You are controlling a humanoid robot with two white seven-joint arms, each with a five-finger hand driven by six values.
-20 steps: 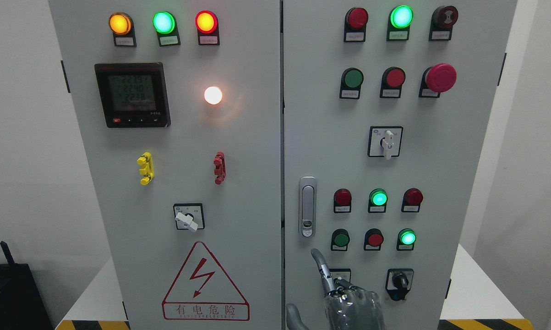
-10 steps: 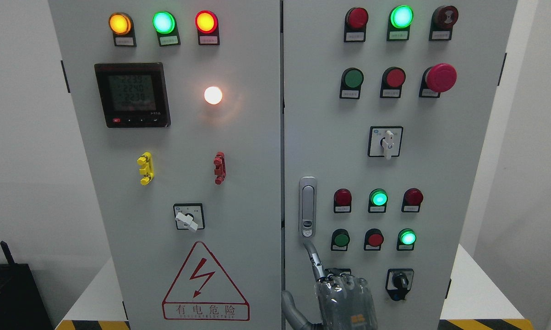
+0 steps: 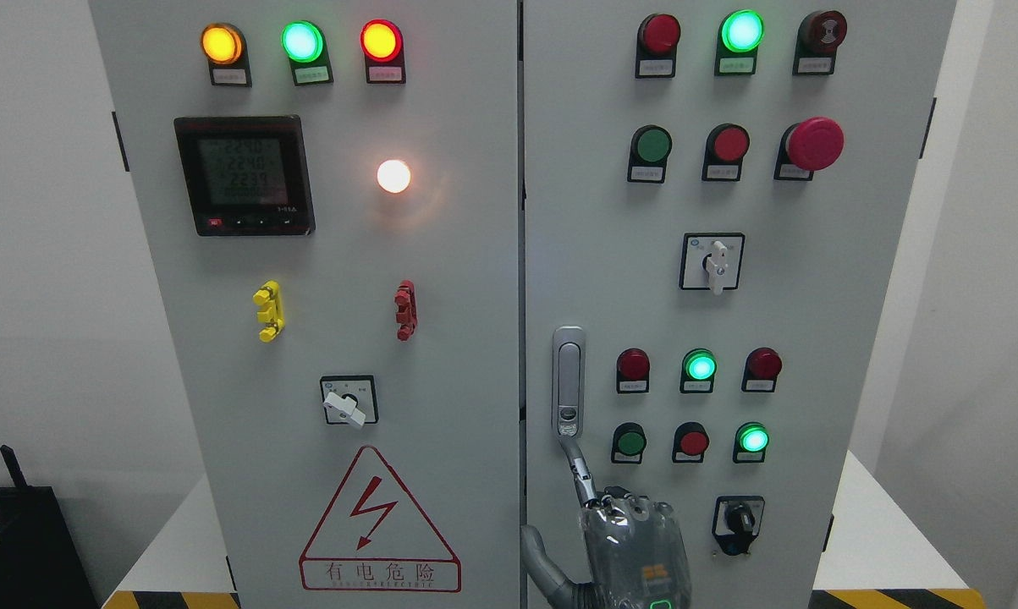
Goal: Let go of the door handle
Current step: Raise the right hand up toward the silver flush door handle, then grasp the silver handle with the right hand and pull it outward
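Note:
The silver door handle (image 3: 568, 372) stands upright in its recess at the left edge of the cabinet's right door (image 3: 813, 338), which looks closed. My right hand (image 3: 631, 537) comes up from the bottom edge just below it. Its index finger (image 3: 578, 472) points straight up, and the tip is just below the round lock at the handle's lower end. The other fingers are curled into the palm and the thumb (image 3: 538, 554) sticks out to the left. Nothing is held. The left arm is out of view.
The right door carries lamps, push buttons, a red mushroom stop button (image 3: 813, 144) and two rotary switches (image 3: 712, 262), one (image 3: 737, 518) close to my hand's right. The left door (image 3: 322, 338) has a meter, lamps, a switch and a warning triangle (image 3: 378, 524).
My right hand has shifted left. Its index fingertip went from just below the handle to the handle's lower end.

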